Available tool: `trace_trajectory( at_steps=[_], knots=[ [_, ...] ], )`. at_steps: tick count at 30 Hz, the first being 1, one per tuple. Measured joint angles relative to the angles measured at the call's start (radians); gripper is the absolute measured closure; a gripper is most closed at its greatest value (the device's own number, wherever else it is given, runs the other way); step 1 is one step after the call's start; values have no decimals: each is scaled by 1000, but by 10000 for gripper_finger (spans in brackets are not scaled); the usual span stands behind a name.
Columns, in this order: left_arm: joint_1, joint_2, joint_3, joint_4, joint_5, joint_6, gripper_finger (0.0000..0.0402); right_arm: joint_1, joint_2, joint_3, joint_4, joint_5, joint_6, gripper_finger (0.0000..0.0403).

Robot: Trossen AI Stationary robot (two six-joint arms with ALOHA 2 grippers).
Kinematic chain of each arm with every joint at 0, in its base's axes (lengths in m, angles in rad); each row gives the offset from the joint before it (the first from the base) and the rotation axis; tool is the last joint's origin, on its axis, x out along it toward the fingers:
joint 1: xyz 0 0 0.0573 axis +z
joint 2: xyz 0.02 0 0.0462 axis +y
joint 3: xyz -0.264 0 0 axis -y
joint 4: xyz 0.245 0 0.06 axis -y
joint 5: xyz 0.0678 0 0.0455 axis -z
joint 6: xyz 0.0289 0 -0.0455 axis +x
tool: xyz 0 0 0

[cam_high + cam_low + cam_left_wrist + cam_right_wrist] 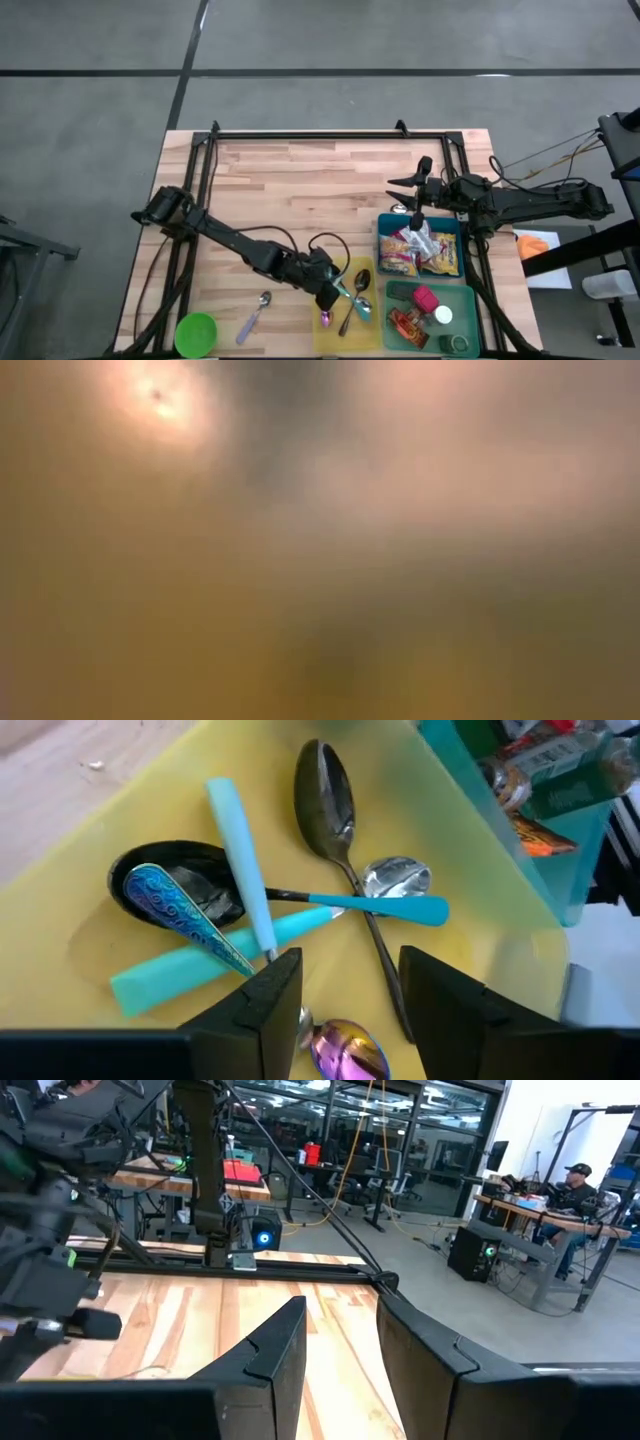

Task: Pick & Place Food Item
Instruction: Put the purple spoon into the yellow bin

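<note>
High view: left gripper [336, 292], fingers parted and empty, hovers inside yellow tray [328, 338] edge.

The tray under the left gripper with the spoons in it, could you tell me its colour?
Yellow tray, clearest in the left wrist view.

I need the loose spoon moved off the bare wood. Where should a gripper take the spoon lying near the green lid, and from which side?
Grip the spoon across its lilac handle, mid-length, coming straight down from above. It lies flat on the table, handle slanting toward the green lid, so fingers should straddle the handle's narrow width.
</note>
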Motion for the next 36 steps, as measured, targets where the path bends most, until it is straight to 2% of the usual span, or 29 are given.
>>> trace_trajectory(
  at_steps=[5,9,13,18,23,28,36],
  knots=[
    [-7,-96,14,-134,-10,0,232,0,0,0,-1,0,0,282],
    [-48,-201,37,-283,-125,-46,232,0,0,0,0,0,0,282],
    [-113,-268,34,-459,-219,-216,232,0,0,0,0,0,0,282],
    [-198,-275,32,-647,-230,-496,232,0,0,0,0,0,0,282],
    [-280,-268,-23,-623,-217,-738,232,0,0,0,0,0,0,282],
    [-349,-268,-99,-532,-130,-994,232,0,0,0,0,0,0,282],
    [-399,-268,-213,-448,-53,-1123,232,0,0,0,0,0,0,282]
  ],
)
